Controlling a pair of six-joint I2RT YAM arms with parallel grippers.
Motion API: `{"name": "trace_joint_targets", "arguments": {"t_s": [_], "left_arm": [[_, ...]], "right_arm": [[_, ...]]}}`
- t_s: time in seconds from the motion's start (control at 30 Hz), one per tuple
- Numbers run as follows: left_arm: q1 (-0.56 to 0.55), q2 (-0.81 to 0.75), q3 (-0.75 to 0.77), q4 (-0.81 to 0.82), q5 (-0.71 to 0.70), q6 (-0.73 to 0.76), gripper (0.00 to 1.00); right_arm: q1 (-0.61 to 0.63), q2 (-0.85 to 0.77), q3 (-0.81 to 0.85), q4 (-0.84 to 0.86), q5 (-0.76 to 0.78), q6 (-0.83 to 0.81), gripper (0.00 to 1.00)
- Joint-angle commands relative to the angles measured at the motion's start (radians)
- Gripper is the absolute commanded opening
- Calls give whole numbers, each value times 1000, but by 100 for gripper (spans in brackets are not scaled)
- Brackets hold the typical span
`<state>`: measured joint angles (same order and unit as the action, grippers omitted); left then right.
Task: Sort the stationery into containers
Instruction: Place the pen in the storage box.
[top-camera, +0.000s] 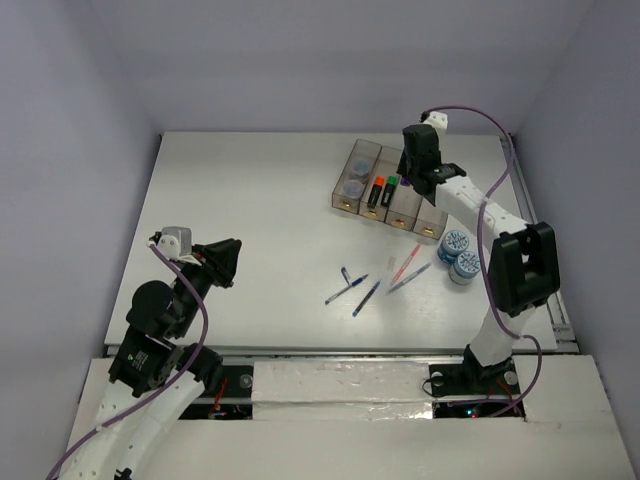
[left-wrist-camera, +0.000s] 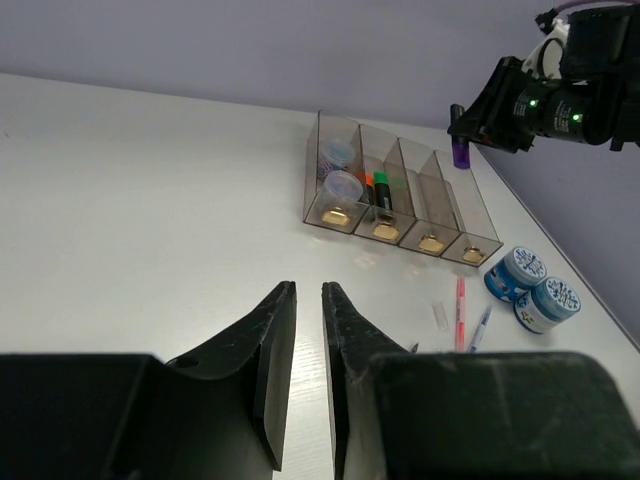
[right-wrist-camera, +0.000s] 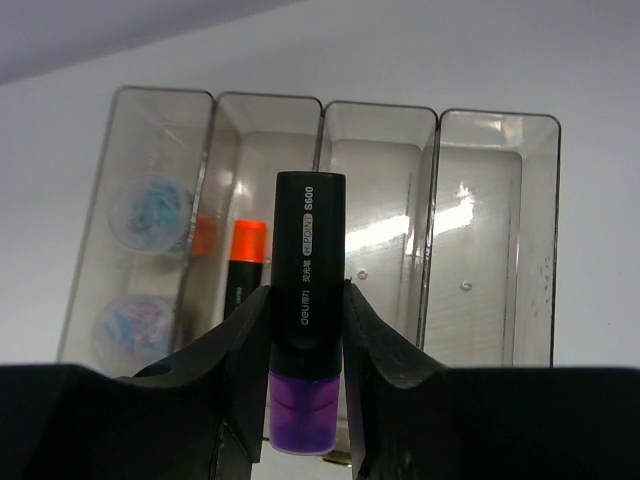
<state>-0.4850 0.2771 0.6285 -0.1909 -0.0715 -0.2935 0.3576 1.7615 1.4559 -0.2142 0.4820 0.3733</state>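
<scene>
White table (top-camera: 250, 220), grey walls. My right gripper (right-wrist-camera: 305, 345) pinches the marker (right-wrist-camera: 306, 300) mid-barrel, purple cap down, bins (right-wrist-camera: 485, 200) beyond the fingertips. Light, rigid, slick plastic; I judge mid-barrel best. Left gripper (left-wrist-camera: 305, 330) idle, nearly closed, holding nothing.

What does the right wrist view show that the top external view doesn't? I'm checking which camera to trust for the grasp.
Only the right wrist view shows the right gripper clamping a purple-capped marker, label readable. Only the top external view shows the loose pens, two patterned jars on the table and the left gripper. Both show the four bins, with clear tubs and markers already inside.
</scene>
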Motion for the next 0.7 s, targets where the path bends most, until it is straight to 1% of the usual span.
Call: {"name": "trace_joint_targets", "arguments": {"t_s": [0.0,0.13,0.23,0.27,0.3,0.37,0.4,0.47,0.53,0.57,0.67], "left_arm": [[-6,-9,0,53,10,4,15],[-6,-6,0,51,7,4,15],[-6,-3,2,48,4,8,15],[-6,-6,2,48,3,7,15],[-6,-4,2,50,2,7,15],[-6,-4,2,50,4,8,15],[-6,-4,2,51,4,7,15],[-6,-3,2,51,4,7,15],[-6,-4,0,51,6,5,15],[-6,-4,2,51,6,7,15],[-6,-7,2,51,4,7,16]], "right_arm": [[-28,47,11,-7,-11,-53,12],[-57,110,53,-14,-26,-50,13],[-66,150,78,-28,-23,-51,15],[-78,154,78,-28,-34,-48,19],[-78,161,77,-28,-42,-50,30],[-78,161,77,-36,-49,-45,37],[-78,155,74,-31,-54,-45,43],[-78,142,63,-24,-57,-43,44],[-78,128,52,-10,-72,-43,25],[-78,112,46,1,-80,-43,20],[-78,93,52,-5,-103,-42,20]]}}
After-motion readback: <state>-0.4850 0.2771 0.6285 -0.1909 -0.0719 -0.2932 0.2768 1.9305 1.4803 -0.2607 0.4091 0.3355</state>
